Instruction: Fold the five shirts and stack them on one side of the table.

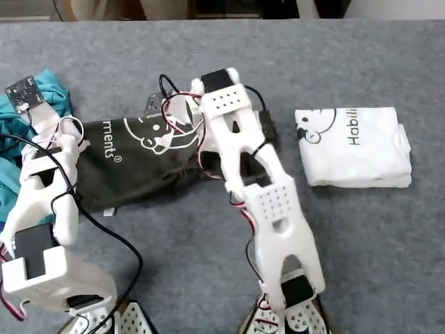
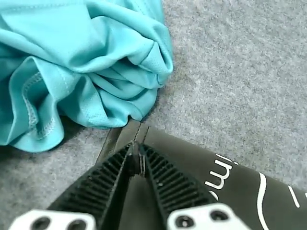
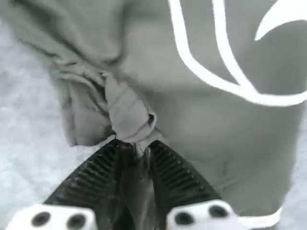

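A dark olive shirt [image 1: 139, 167] with white print lies crumpled across the middle left of the table. My left gripper [image 2: 136, 160] is shut on the dark shirt's [image 2: 216, 191] hem corner, close to a bunched teal shirt [image 2: 81, 72]. In the high view that left gripper [image 1: 75, 139] sits at the dark shirt's left end, beside the teal shirt [image 1: 17, 139]. My right gripper [image 3: 136, 148] is shut on a gathered wad of the dark shirt [image 3: 216, 124]. From above, the right gripper [image 1: 201, 156] is at the garment's right end, partly hidden under its arm.
A folded white shirt [image 1: 354, 146] with black print rests at the right of the grey felt table [image 1: 348, 236]. Black cables [image 1: 104, 229] trail from the left arm over the front left. The table's front right and far side are bare felt.
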Available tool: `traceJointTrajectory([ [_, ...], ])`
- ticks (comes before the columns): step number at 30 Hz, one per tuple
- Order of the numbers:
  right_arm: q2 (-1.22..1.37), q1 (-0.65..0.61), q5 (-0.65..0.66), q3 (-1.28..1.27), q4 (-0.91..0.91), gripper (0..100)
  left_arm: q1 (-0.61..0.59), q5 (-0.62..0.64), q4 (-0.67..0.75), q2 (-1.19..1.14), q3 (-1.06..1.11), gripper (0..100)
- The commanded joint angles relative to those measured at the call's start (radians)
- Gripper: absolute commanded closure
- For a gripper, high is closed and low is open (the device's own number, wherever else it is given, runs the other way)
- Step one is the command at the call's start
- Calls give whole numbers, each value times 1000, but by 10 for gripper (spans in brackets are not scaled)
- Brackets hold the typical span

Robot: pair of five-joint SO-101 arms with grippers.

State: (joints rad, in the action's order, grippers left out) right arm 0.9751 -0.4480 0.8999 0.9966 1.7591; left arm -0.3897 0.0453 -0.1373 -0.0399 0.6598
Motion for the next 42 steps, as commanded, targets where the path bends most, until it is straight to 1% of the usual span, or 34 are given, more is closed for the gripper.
traceJointTrajectory([
  [1, 36, 5, 15, 196, 21, 818, -11, 5, 17, 5, -49, 980],
  [3, 47, 5, 15, 243, 23, 673, -11, 5, 17, 5, -49, 980],
  [4, 45, 5, 15, 255, 23, 619, -11, 5, 17, 5, -49, 980],
  [5, 44, 7, 12, 266, 25, 596, -11, 5, 17, 5, -49, 980],
  [6, 41, 10, 9, 271, 26, 603, -11, 3, 17, 5, -49, 980],
  [8, 21, 19, -18, 265, 28, 668, -11, -14, 15, 5, -48, 979],
  [10, -7, 36, -61, 272, 26, 769, -9, -40, 15, 5, -44, 980],
  [13, -76, 70, -126, 263, 28, 952, -8, -38, 15, 5, -44, 980],
  [14, -101, 81, -140, 257, 28, 998, -8, -38, 15, 5, -44, 980],
  [16, -150, 91, -157, 203, 28, 970, -8, -38, 15, 5, -43, 980],
  [18, -191, 85, -169, 114, 28, 995, -8, -38, 15, 5, -43, 980],
  [21, -216, 47, -173, -39, 23, 993, -8, -38, 15, 5, -43, 980],
  [23, -208, 19, -193, -107, -17, 993, -8, -38, 15, 5, -43, 980],
  [25, -189, 1, -255, -137, -103, 993, -8, -38, 15, 5, -43, 980],
  [29, -99, -33, -293, -143, -256, 993, -9, -38, 15, 5, -43, 980],
  [33, -10, -44, -310, -105, -336, 993, -12, -38, 15, 5, -41, 980],
  [37, 41, -24, -321, -48, -315, 994, -12, -38, 15, 5, -41, 980],
  [40, 42, -1, -321, 19, -245, 994, -12, -38, 15, 5, -43, 980],
  [42, 39, 18, -324, 120, -180, 994, -11, -38, 15, 5, -41, 980],
])
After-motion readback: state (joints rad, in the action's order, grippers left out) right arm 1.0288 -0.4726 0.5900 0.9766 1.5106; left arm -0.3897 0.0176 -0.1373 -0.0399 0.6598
